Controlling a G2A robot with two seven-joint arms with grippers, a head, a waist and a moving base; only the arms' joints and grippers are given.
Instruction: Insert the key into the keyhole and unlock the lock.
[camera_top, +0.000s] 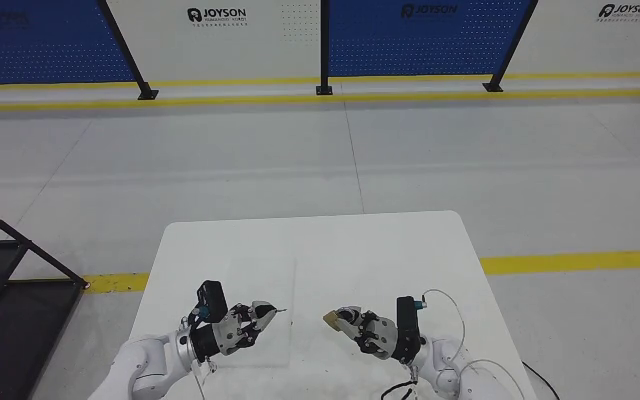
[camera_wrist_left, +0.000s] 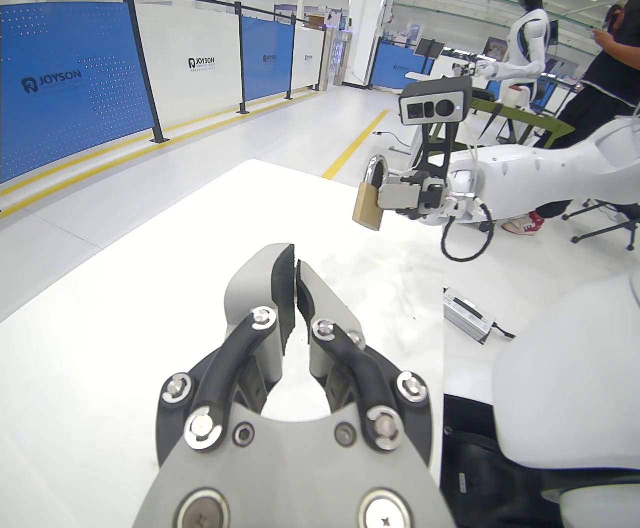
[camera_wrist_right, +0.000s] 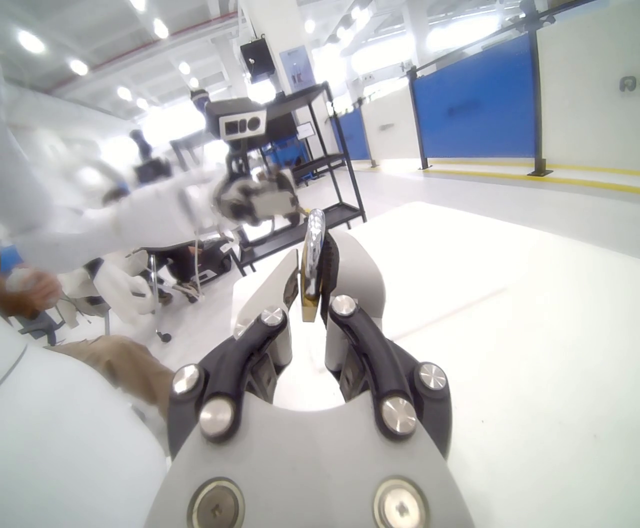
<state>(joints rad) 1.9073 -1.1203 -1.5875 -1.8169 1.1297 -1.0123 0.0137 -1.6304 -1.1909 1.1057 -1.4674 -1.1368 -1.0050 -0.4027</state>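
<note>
A brass lock (camera_top: 331, 319) with a silver shackle is held above the front of the white table (camera_top: 300, 250), and my right gripper (camera_top: 346, 321) is shut on it. In the right wrist view the shackle (camera_wrist_right: 315, 235) stands up between the pads, with the brass body (camera_wrist_right: 310, 306) below. My left gripper (camera_top: 267, 313) is a short way to the lock's left, shut on the key, whose thin tip (camera_top: 281, 311) points toward the lock. In the left wrist view the pads (camera_wrist_left: 285, 280) are pressed together and hide the key. There the lock (camera_wrist_left: 368, 210) hangs off the right gripper (camera_wrist_left: 387, 195) beyond them.
The table's front half lies under both arms, with its right edge (camera_top: 490, 300) near the right arm. A black shelf rack (camera_top: 25, 270) stands off the table's left side. A grey power brick (camera_wrist_left: 467, 315) lies on the floor beside the table.
</note>
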